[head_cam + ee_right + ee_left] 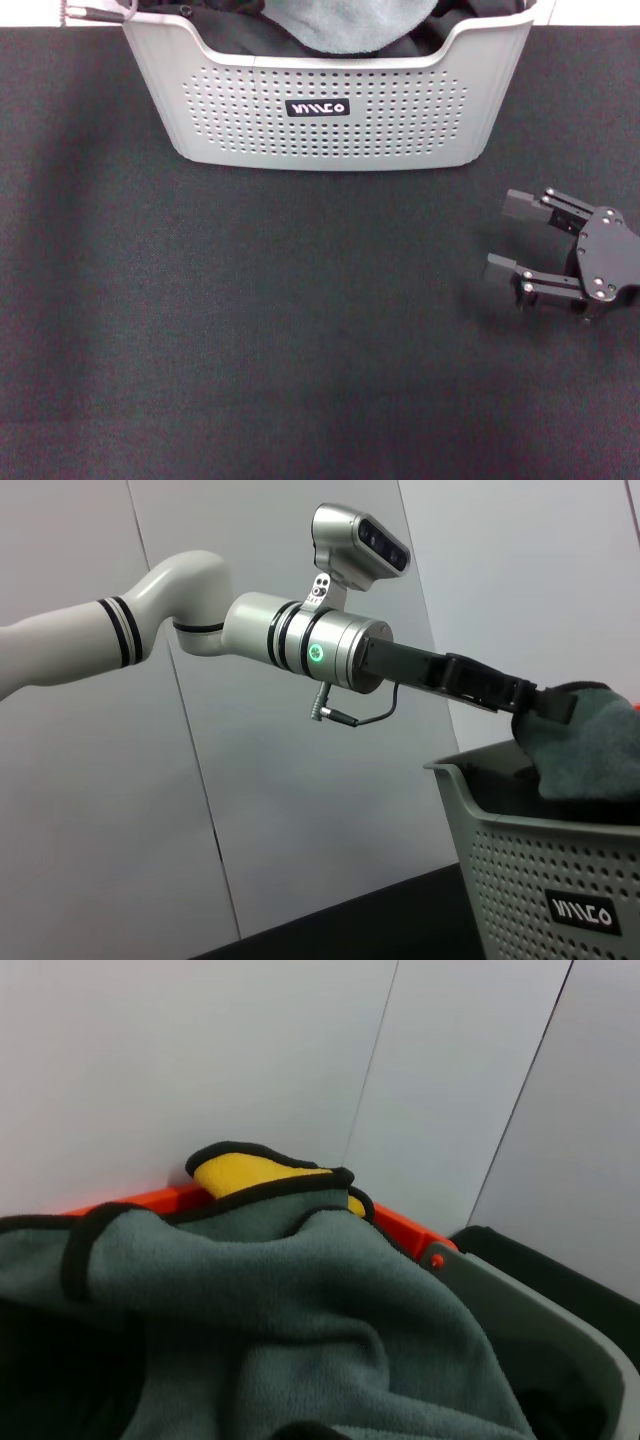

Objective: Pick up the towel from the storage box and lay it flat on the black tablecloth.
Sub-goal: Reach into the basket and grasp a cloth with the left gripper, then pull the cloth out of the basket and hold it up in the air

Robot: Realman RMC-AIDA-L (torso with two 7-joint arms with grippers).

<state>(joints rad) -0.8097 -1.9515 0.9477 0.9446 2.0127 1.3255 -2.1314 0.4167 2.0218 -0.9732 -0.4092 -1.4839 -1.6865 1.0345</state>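
The grey towel [350, 25] with black trim and a yellow underside lies heaped in the light grey storage box [330, 120] at the far edge of the black tablecloth [250, 330]. In the right wrist view, my left gripper [535, 702] reaches in over the box rim [470, 780] and its tip is buried in the raised towel [590, 740]. The lower part of the left wrist view is mostly filled by the towel [300, 1300], very close. My right gripper [498, 237] is held open above the cloth at the right, nothing between its fingers.
Smooth black fabric [240, 30] also fills the box beside the towel. An orange edge [400, 1225] shows behind the towel, against a white wall [200, 1060]. The wide cloth in front of the box has only my right gripper above it.
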